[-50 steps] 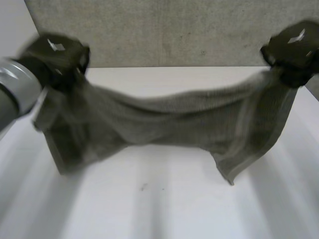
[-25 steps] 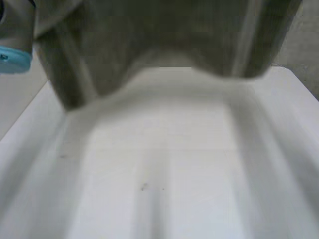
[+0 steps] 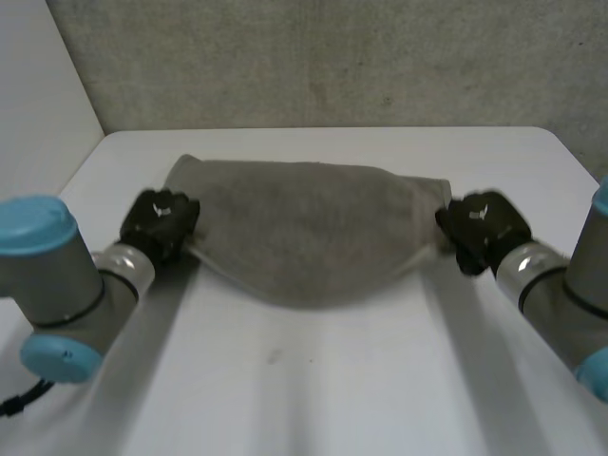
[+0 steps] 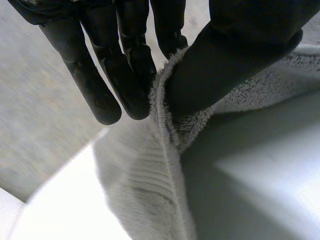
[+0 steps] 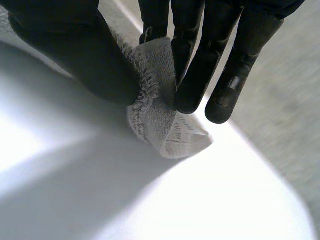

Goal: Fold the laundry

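Head view: grey towel (image 3: 313, 228) mid-frame on bench (image 3: 313, 399); left hand (image 3: 161, 220) fingers (image 4: 127, 75) pinch left end, right hand (image 3: 480, 228) fingers (image 5: 195, 75) right corner.

Both arms reach forward, low and wide apart, the black left hand (image 3: 160, 222) and black right hand (image 3: 482, 228) each pinching a grey terry towel (image 3: 304, 233) between thumb and fingers.
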